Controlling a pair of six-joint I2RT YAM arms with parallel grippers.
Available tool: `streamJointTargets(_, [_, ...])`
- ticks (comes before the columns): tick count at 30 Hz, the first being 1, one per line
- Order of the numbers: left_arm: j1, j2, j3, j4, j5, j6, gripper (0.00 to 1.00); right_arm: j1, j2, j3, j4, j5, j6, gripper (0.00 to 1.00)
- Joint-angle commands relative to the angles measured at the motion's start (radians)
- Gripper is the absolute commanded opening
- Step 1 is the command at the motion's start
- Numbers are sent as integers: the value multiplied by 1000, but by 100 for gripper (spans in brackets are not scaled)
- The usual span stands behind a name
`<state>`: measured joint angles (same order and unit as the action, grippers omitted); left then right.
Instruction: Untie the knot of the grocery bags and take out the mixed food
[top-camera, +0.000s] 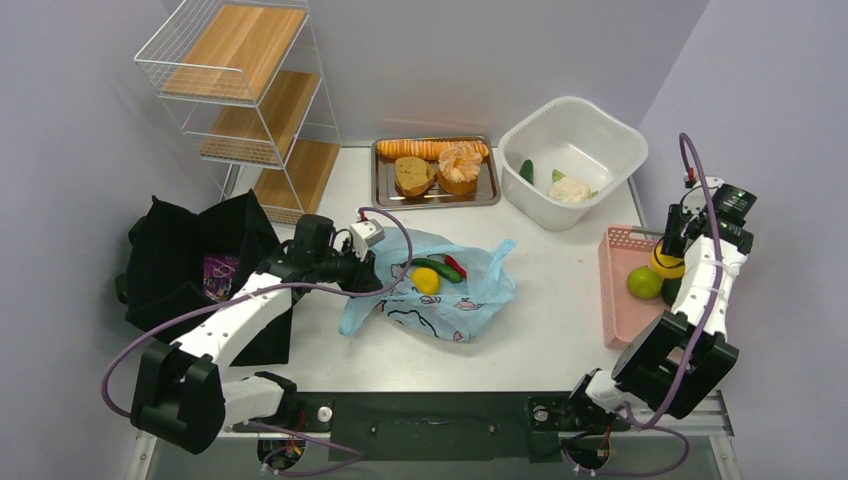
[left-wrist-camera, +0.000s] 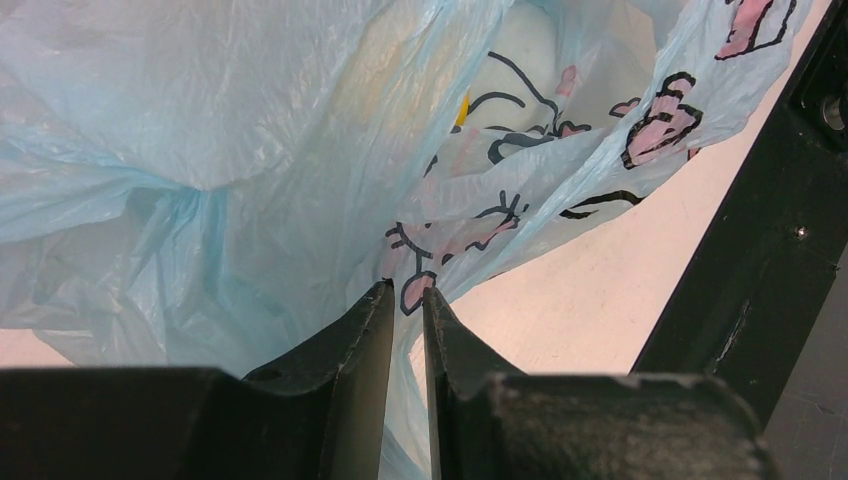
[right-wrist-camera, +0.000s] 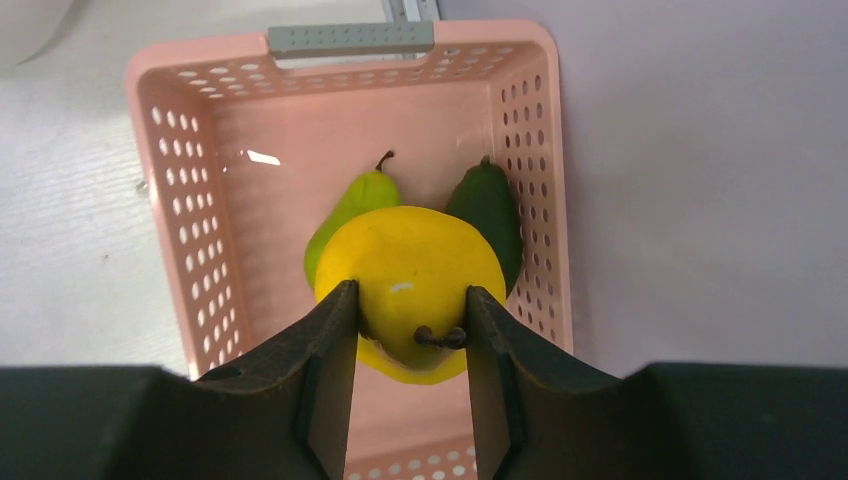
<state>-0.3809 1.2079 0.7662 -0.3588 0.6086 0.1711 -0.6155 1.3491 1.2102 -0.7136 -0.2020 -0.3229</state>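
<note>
Film of the pale blue plastic bag (left-wrist-camera: 200, 120) is sitting pinched in my left end effector (left-wrist-camera: 405, 295), the jaws standing almost together with only the thin sheet between them. I am holding that edge on the bag's left side, and the mouth is lying open on the desk (top-camera: 560, 300), so I am judging the knot already undone.

My right end effector (right-wrist-camera: 412, 292) is clamping a yellow pear from both sides and hanging it directly over the pink basket (right-wrist-camera: 190, 200), where a pear (right-wrist-camera: 350, 205) and an avocado (right-wrist-camera: 490, 215) are lying side by side. The drop is therefore straight down, into the far part of the basket.

Inside the bag a lemon (top-camera: 426, 281), a green chilli (top-camera: 437, 268) and a red chilli (top-camera: 456, 265) are lying just to the right of my left end effector, the chillies' long axes pointing roughly towards the right arm. My left arm is far nearer to them. The black tote (top-camera: 170, 250) on my left is showing a purple snack packet (top-camera: 219, 272).
</note>
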Motion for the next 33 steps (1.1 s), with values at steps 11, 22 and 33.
streamJointTargets(11, [-15,18,64,24,-1,24,15,36,137,23,244,-6,-3,62])
streamJointTargets(22, [-20,1,45,32,-19,9,9,402,-236,51,60,-270,2,77])
streamJointTargets(33, [-84,-111,10,-136,21,260,0,1157,-325,-93,81,-225,21,25])
